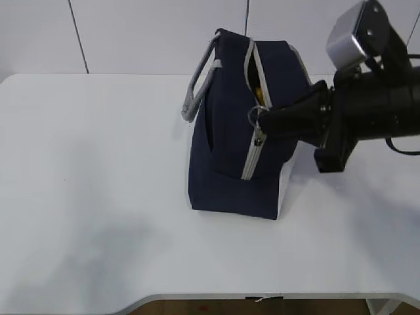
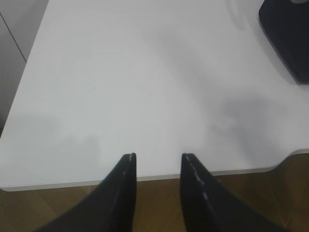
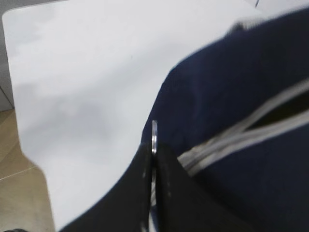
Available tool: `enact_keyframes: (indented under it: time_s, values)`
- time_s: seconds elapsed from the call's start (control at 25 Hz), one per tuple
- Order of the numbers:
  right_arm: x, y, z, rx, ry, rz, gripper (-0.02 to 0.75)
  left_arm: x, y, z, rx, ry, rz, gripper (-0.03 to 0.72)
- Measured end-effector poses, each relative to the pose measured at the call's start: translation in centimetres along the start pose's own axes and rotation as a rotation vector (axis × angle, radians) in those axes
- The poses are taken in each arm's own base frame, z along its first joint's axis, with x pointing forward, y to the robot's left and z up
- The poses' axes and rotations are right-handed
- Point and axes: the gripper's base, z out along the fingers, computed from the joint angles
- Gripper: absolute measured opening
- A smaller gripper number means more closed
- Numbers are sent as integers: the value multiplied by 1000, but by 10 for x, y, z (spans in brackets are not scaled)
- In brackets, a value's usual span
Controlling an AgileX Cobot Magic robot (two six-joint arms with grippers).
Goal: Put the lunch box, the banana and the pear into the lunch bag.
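The navy lunch bag (image 1: pixel 226 154) stands upright in the middle of the white table (image 1: pixel 98 164), and its grey zipper (image 1: pixel 252 154) is partly open at the top. My right gripper (image 1: pixel 264 122) is shut on the zipper's metal ring pull (image 1: pixel 254 116). In the right wrist view the ring pull (image 3: pixel 154 134) sticks out between the pinched fingertips of that gripper (image 3: pixel 154 148), against the bag (image 3: pixel 231 87). A sliver of yellow (image 1: pixel 260 92) shows in the gap; banana or pear, I cannot tell. The lunch box is hidden. My left gripper (image 2: pixel 158 157) hangs open and empty over the table's front edge.
A grey strap handle (image 1: pixel 199 85) loops off the bag's left side. The bag's corner (image 2: pixel 287 34) sits at the upper right of the left wrist view. Wood floor (image 2: pixel 154 203) lies beyond the table's front edge, and a white panelled wall stands behind.
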Motion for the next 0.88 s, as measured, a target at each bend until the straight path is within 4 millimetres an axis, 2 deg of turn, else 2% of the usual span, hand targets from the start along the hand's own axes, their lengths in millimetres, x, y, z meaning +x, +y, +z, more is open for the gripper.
enact_keyframes:
  time_s: [0.36, 0.64, 0.88]
  values:
    - [-46, -22, -6, 48, -88, -101, 6, 0, -2, 0, 21, -2, -11, 240]
    - [-47, -50, 20, 42, -79, -56, 6, -7, -9, -1, 112, -73, -56, 240]
    - [-51, -64, 30, 56, -85, -18, 6, -29, -15, 6, 203, -168, -123, 241]
